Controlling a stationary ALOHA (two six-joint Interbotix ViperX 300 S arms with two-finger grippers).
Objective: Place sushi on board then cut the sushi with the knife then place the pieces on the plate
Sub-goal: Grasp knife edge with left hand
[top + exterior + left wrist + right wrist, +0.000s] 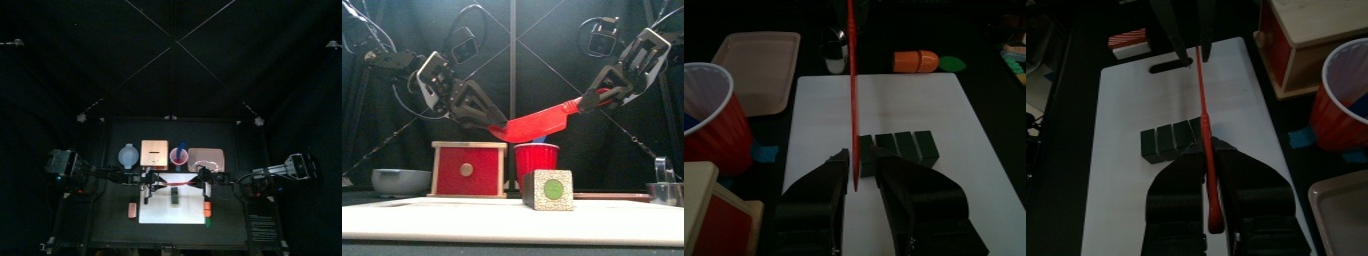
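Two grippers share one red knife (543,122), held high over the table. The left gripper (486,122) is pinched narrow on the blade end and the right gripper (596,100) is clamped on the handle end, so the knife slopes up toward the right.

- Sushi roll (547,189) lies on the white cutting board (160,215), about mid-board, with bare white all round it and the widest margin toward the left edge.
- Back row behind the board, left to right: bowl (127,155), wooden box (154,152), red cup (179,155), pink tray (206,157). The tray is bare.
- Air between knife and roll is open, with nothing in between.

View differences:
- Front view shows the roll's pale, green-centred end face and the knife's height. It shows the tray only edge-on.
- Left wrist view shows the roll as joined dark blocks just beside the blade line, plus an orange toy (914,61) off the board's edge.
- Right wrist view shows a striped toy (1126,40) past the board's far corner.
- Top view alone shows the whole back row from above.
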